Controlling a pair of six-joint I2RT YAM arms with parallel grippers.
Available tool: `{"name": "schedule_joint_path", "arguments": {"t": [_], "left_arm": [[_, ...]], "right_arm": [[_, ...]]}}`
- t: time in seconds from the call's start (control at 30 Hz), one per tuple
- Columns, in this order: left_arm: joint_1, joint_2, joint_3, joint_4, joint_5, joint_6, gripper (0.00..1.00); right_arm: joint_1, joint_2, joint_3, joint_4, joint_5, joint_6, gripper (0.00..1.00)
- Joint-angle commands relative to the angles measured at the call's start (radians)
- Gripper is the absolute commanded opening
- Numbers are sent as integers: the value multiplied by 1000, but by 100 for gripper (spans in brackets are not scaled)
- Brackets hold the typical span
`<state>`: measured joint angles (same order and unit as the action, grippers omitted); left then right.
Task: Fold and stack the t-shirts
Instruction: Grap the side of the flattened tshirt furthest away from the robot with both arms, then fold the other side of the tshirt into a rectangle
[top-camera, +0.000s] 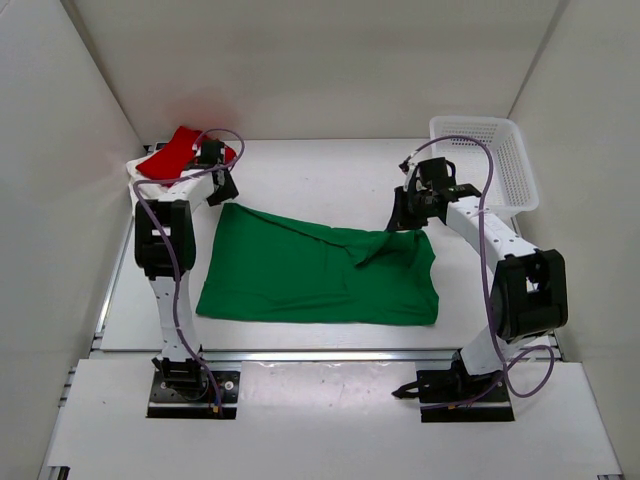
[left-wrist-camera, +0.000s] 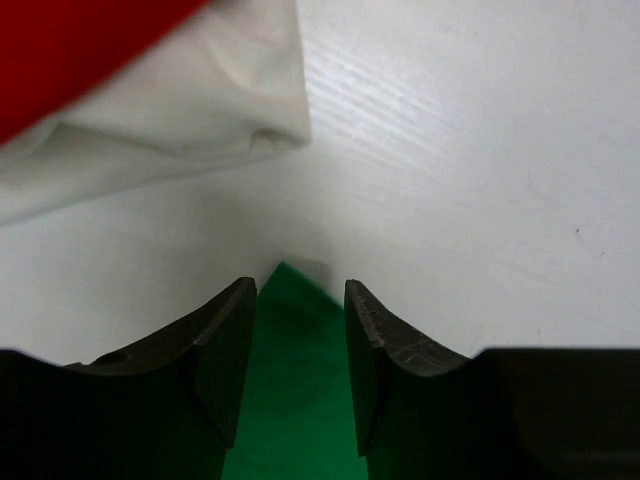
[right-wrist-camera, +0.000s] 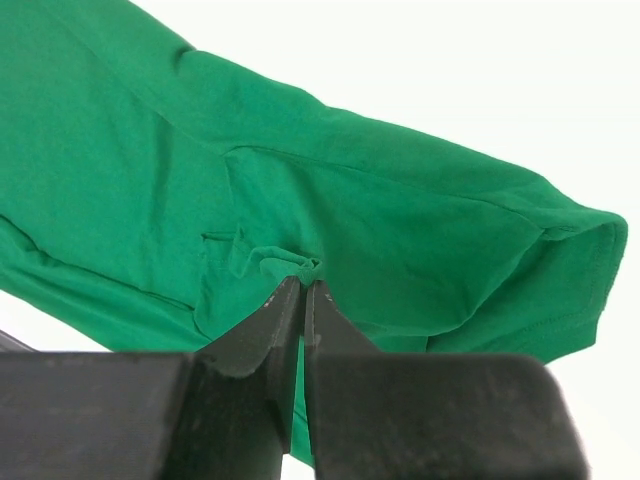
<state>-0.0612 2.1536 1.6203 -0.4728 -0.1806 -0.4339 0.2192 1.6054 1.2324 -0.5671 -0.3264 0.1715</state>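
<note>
The green t-shirt (top-camera: 320, 272) lies spread across the middle of the table, with a raised fold near its far right corner. My right gripper (top-camera: 405, 215) is shut there, pinching a small tuft of green cloth (right-wrist-camera: 400, 210) at its fingertips (right-wrist-camera: 308, 275). My left gripper (top-camera: 222, 190) hovers open over the shirt's far left corner. That green corner (left-wrist-camera: 295, 340) shows between its parted fingers (left-wrist-camera: 298, 300), not gripped. At the far left the red t-shirt (top-camera: 180, 150) rests on the off-white one (top-camera: 150, 182); both appear in the left wrist view, red (left-wrist-camera: 70, 50) over off-white (left-wrist-camera: 200, 110).
A white perforated basket (top-camera: 490, 160) stands at the far right, just behind the right arm. White walls close in the table at the back and on both sides. Bare table shows in front of the green shirt and behind it.
</note>
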Motion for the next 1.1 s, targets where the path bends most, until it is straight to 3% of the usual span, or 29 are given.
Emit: {"name": "schedule_joint_path", "arguments": {"t": [0.0,0.03,0.17,0.37,0.53,0.67,0.87,1.07], "left_arm": [[-2,32,99,-50,-31,15,50],[-2,43,110,-79,-36,17,44],[-5,55,112,-84,-33,26,42],[-11,66,116,-105,-34,27,49],[-29,124,207,-188,-51,61,22],[-34,85,161,-153,-56,51,0],[-34,-27,84,-119,-25,46,0],[-52,-257,-135,-35,-33,64,0]], "right_arm": [[-9,13,19,38,-20,-18,0],[-15,7,19,41,-25,-15,0],[-37,2,19,50,-56,-3,0],[-55,-13,13,49,-79,-4,0],[-61,-33,1,72,-97,10,0],[-67,-48,-1,67,-97,6,0],[-49,-99,-25,39,-74,5,0],[-46,-295,-140,26,-62,25,0]]}}
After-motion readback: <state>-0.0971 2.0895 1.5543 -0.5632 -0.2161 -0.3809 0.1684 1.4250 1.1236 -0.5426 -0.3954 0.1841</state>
